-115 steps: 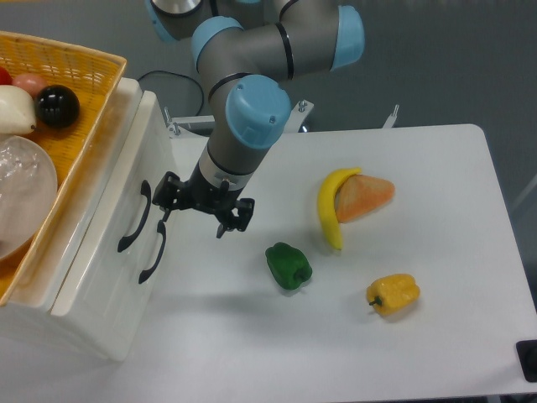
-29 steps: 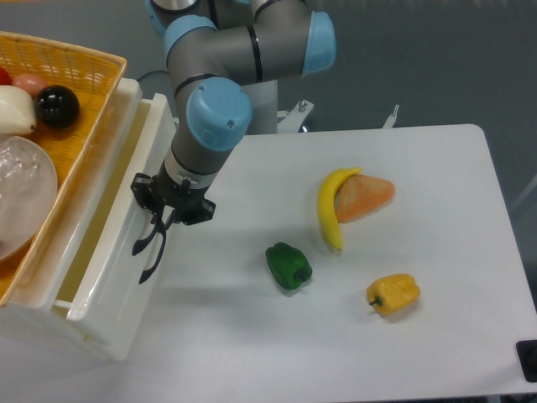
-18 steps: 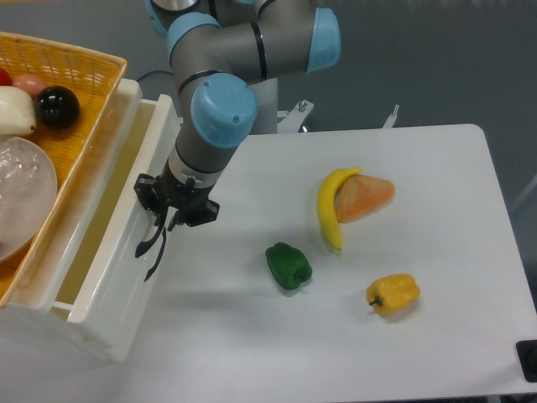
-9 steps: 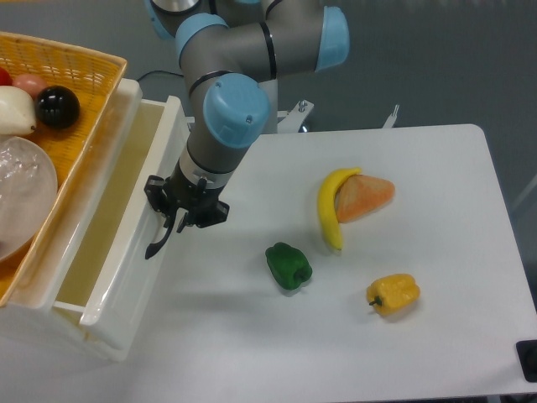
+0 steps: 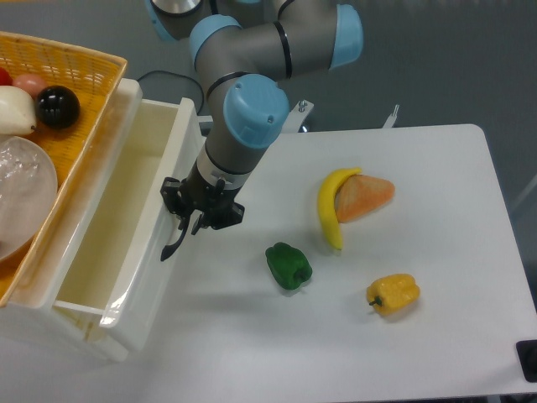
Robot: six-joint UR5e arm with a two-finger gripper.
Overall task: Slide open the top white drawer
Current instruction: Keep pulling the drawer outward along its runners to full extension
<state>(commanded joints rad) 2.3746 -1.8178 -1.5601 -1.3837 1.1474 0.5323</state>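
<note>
The top white drawer [image 5: 109, 243] stands pulled well out of the white cabinet at the left, and its deep glossy inside shows empty. A black curved handle [image 5: 172, 244] hangs on the drawer's front. My gripper [image 5: 191, 220] is shut on the upper end of that handle, hard against the drawer front. The lower drawer front lies hidden under the open one.
A wicker basket [image 5: 80, 67] with a black ball [image 5: 57, 106] and other items sits on top of the cabinet. On the table lie a green pepper [image 5: 289, 265], a banana [image 5: 331, 208], an orange wedge [image 5: 364, 195] and a yellow pepper [image 5: 393, 294].
The gripper closed on the top handle and moved right with it. The drawer has slid out further in each frame, from shut to wide open.
</note>
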